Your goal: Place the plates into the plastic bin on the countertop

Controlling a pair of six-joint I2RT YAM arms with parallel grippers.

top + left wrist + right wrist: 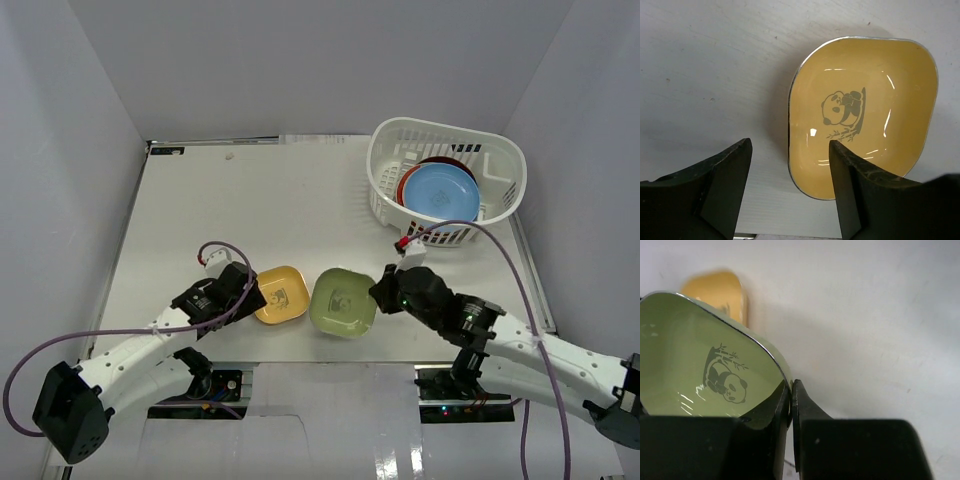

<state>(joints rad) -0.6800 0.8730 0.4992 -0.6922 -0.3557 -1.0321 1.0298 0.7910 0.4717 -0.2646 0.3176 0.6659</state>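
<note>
The plastic bin [445, 128] at two o'clock held several plates [440, 190]. Two remained: green plate [343, 302], rim pinched by right fingers [807, 410]; yellow plate [281, 294], under open, empty left fingers [727, 172].

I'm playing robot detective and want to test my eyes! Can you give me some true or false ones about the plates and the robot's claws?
1. The right gripper is pinching the rim of the green plate. True.
2. The yellow plate is already in the bin. False: it lies on the countertop, by the left gripper.
3. The yellow plate has a panda drawn inside it. True.
4. The left gripper is shut tight. False: it is open, with its fingers wide apart at the yellow plate's edge.
5. The top plate in the bin is orange. False: a light blue plate is on top.
</note>
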